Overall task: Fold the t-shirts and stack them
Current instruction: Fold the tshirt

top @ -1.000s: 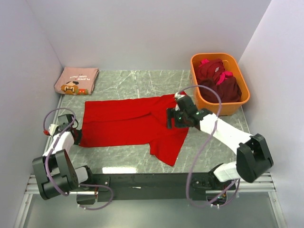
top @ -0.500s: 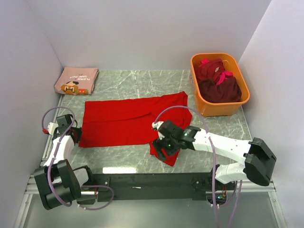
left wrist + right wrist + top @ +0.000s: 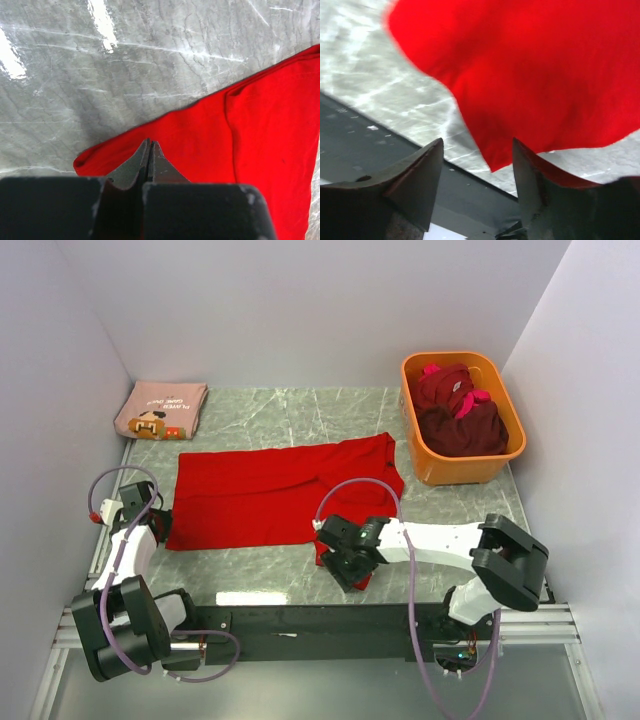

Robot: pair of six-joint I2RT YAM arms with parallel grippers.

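Closed left jaws hover just over the red tee (image 3: 265, 495) while right jaws, spread wide and empty, straddle its near flap for folding.

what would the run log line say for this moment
red shirt: spread on table | left tool: shut, over its left corner | right tool: open, at its near flap | pink shirt: folded, far left

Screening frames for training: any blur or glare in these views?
Top external: sharp, evenly lit, one bright reflection on the table near the front edge. Left wrist: glare streaks on the table, red t-shirt crisp. Right wrist: the red t-shirt is soft and smeared, likely motion blur; the dark fingers read clearer.
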